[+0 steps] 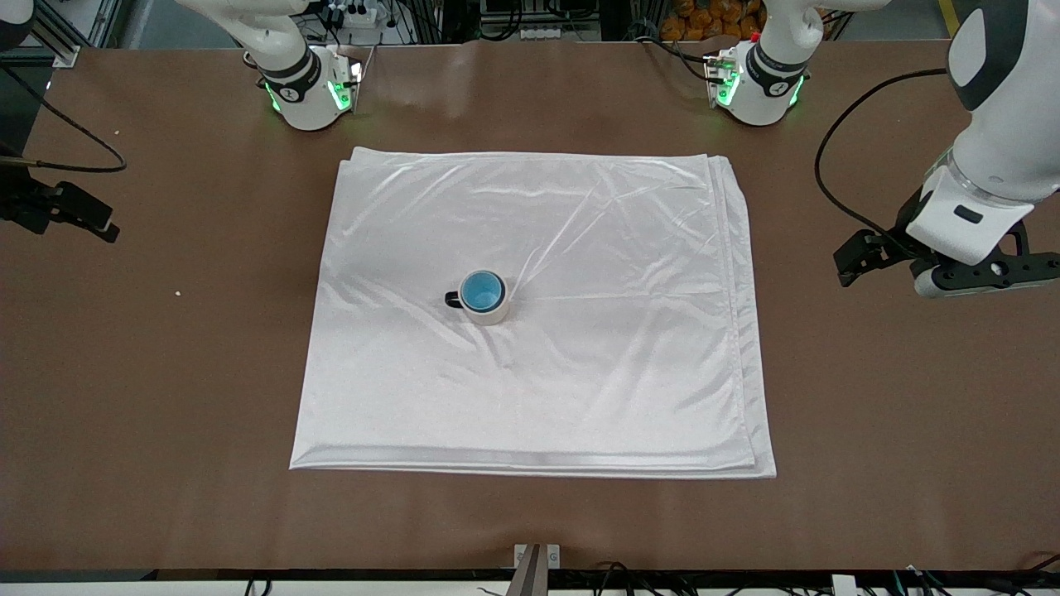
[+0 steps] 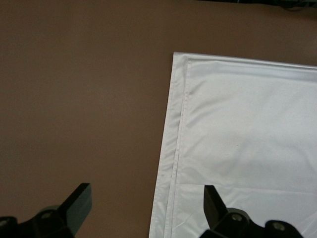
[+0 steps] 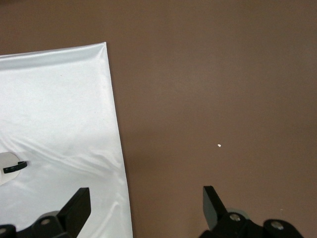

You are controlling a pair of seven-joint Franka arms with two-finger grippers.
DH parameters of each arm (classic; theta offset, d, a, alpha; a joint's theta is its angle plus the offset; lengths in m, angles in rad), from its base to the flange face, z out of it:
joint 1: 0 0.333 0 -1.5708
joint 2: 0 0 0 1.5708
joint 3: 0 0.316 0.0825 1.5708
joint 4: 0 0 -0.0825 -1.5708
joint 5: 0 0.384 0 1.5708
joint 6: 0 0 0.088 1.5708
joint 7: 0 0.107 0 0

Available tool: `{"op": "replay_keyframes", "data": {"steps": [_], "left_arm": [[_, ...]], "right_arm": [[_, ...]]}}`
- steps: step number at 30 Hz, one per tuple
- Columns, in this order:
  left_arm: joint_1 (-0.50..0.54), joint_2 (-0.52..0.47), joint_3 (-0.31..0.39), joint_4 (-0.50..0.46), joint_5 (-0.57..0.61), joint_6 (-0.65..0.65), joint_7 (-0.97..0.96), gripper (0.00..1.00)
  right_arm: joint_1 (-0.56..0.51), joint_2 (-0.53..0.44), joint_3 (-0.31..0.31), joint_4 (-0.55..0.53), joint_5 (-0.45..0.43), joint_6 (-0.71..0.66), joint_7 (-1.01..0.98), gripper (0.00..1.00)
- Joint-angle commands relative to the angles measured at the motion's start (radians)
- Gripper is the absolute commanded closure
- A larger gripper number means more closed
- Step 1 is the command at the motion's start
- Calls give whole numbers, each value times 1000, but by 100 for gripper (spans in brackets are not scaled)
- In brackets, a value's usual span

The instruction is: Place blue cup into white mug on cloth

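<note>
The white mug (image 1: 496,314) stands upright near the middle of the cloth (image 1: 580,248), its black handle toward the right arm's end of the table. The blue cup (image 1: 482,290) sits inside it, showing only its blue interior and rim. My left gripper (image 2: 147,191) is open and empty, over the cloth's edge (image 2: 171,148) at the left arm's end. My right gripper (image 3: 146,193) is open and empty, over the cloth's edge (image 3: 116,144) at the right arm's end. In the right wrist view a sliver of the mug (image 3: 4,173) with its handle shows.
Brown table (image 1: 166,372) surrounds the cloth on all sides. The left arm's hand (image 1: 985,269) hangs over the cloth's edge. A small white speck (image 1: 176,292) lies on the table toward the right arm's end. Both bases stand along the table's edge farthest from the front camera.
</note>
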Motion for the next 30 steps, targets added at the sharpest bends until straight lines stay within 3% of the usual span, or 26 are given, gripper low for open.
{"op": "replay_keyframes", "data": {"steps": [1,30], "left_arm": [[32,-38,-8,-42,-20,15,22,0],[96,-55,-10,-31,-59,-1,100,0]], "right_arm": [[-4,15,3,27,13,-15,4,0],[-15,22,2,27,19,-12,-2,0]]}}
